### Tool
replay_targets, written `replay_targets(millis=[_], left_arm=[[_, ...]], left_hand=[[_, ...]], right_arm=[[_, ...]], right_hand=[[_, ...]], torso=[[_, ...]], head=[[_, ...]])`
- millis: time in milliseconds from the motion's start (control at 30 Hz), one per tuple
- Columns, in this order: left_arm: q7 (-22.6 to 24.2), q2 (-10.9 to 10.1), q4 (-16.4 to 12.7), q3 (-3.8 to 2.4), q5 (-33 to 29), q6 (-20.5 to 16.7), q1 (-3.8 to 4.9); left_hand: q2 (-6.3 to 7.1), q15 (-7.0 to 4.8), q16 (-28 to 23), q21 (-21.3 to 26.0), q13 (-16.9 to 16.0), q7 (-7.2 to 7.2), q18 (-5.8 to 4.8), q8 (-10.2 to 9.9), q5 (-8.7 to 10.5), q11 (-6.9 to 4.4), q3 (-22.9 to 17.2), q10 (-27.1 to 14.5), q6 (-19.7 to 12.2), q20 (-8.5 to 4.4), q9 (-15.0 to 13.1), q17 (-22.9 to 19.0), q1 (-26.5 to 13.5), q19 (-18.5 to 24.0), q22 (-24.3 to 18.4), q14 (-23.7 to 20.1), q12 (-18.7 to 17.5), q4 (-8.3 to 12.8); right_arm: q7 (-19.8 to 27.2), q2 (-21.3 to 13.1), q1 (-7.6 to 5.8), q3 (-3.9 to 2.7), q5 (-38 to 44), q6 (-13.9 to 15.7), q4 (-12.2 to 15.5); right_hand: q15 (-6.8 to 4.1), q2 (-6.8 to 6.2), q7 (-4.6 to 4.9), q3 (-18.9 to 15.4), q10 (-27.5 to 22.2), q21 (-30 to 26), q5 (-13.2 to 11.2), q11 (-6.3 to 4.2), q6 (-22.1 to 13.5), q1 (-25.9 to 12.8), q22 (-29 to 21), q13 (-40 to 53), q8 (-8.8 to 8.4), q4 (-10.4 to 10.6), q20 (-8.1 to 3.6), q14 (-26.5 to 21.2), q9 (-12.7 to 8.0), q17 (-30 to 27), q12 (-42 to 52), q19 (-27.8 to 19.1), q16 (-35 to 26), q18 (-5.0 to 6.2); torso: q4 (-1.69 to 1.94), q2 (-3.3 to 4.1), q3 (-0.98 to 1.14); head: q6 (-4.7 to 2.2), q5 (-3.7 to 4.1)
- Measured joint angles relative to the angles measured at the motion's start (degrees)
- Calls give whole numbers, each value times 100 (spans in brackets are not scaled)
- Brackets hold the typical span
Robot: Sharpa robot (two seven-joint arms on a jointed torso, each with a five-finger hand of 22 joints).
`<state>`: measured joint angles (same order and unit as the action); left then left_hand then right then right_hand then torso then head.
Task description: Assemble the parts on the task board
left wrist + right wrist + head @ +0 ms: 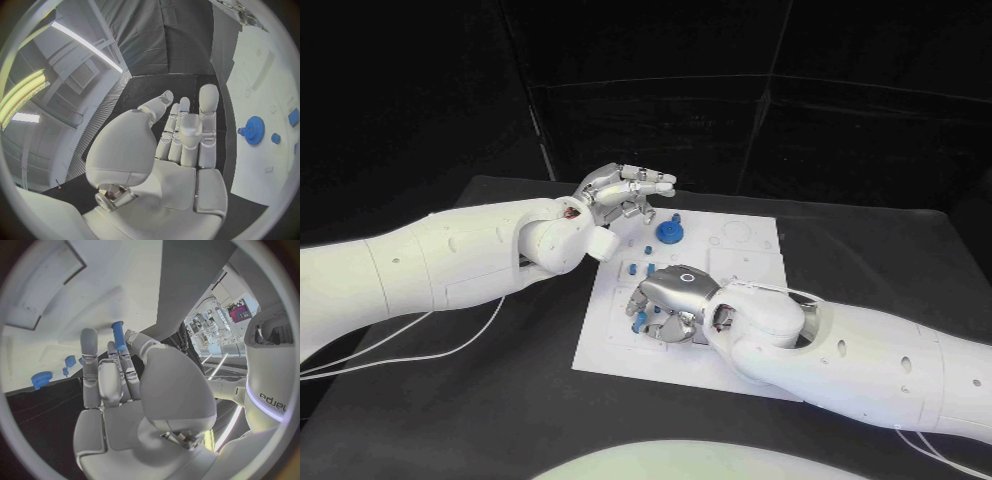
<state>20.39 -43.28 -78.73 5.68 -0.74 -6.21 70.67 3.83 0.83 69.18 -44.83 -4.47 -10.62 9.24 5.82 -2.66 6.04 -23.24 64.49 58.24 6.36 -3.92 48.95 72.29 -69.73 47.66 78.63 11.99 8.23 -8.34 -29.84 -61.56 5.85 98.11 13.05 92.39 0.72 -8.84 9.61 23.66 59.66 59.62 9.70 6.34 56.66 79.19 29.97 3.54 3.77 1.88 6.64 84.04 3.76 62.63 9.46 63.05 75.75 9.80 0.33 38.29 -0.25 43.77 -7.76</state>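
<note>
Peg: a blue peg is pinched between the fingers of the right hand, low over the near left part of the task board.
Gear: a blue gear stands on the board's far side, small blue parts beside it.
Left hand: the left hand hovers off the board's far left corner, fingers apart, holding nothing.
Risk: the peg could tilt or slip in so light a pinch and miss its hole; the hand hides the target from above.

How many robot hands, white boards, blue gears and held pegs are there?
Hands: 2 (left hand, right hand)
Task board: 1
Blue gear: 1
Blue peg in right fingers: 1
Total: 5
</note>
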Motion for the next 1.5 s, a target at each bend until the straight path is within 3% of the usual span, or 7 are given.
replay_targets(millis=[500, 567, 833, 1000, 1500], left_arm=[[-6, 9, 21, 0, 0, 9, 0], [-7, 11, 23, 0, 0, 11, 0], [-10, 8, 27, 0, 0, 14, 0], [-12, 6, 27, 0, 0, 15, 0], [-20, -2, 21, 0, 0, 20, 0]], left_hand=[[0, 0, 0, 44, -4, 19, 0, 0, 0, 11, 26, -54, -20, 0, 0, -17, 0, 0, -19, 0, 42, -26], [0, 0, 0, 44, -6, 20, 0, 0, 0, 10, 26, -53, -20, 0, 0, -19, 0, 0, -25, 0, 43, -26], [0, 0, 0, 44, -5, 20, 0, 0, 0, 10, 26, -53, -20, 0, 0, -19, 0, 0, -25, 0, 43, -26], [0, 0, 0, 44, -5, 20, 0, 0, 0, 10, 26, -53, -20, 0, 0, -19, 0, 0, -25, 0, 43, -26], [0, 0, 0, 44, -4, 20, 0, 0, 0, 11, 26, -52, -20, 0, 0, -19, 0, 0, -24, 0, 43, -25]], right_arm=[[-54, -149, 0, 1, -9, 40, 73], [-55, -152, 1, 1, -10, 43, 76], [-46, -154, 1, 1, -33, 62, 98], [-24, -143, 1, 1, -65, 73, 124], [36, -128, 1, 1, -132, 122, 154]], right_hand=[[0, -49, -3, -205, 2, -46, 26, -2, -167, -94, -47, 20, 0, 47, 0, 0, 1, 24, 11, 0, 0, 0], [0, -47, -3, -212, 93, -46, 29, -64, -167, -92, -18, 33, 0, 54, 2, 0, 10, 52, 90, 3, 0, 0], [-1, 65, -46, -212, 465, 1, 29, -133, -123, 21, 111, 47, 0, 54, -41, 0, 24, 171, 219, 86, 62, 1], [-44, 89, -54, -196, 589, 50, 29, -155, -115, 44, 166, 47, 21, 37, -50, 0, 24, 216, 221, 138, 101, 1], [-43, 95, -74, -178, 647, 67, 29, -173, -94, 51, 202, 46, 21, 21, -69, 0, 23, 234, 221, 158, 113, 0]], torso=[[-7, -2, 2], [-6, -2, 2], [-1, 1, -1], [2, 1, -2], [1, 1, -2]], head=[[-10, 4], [-11, 8], [-10, 13], [-7, 14], [3, 2]])
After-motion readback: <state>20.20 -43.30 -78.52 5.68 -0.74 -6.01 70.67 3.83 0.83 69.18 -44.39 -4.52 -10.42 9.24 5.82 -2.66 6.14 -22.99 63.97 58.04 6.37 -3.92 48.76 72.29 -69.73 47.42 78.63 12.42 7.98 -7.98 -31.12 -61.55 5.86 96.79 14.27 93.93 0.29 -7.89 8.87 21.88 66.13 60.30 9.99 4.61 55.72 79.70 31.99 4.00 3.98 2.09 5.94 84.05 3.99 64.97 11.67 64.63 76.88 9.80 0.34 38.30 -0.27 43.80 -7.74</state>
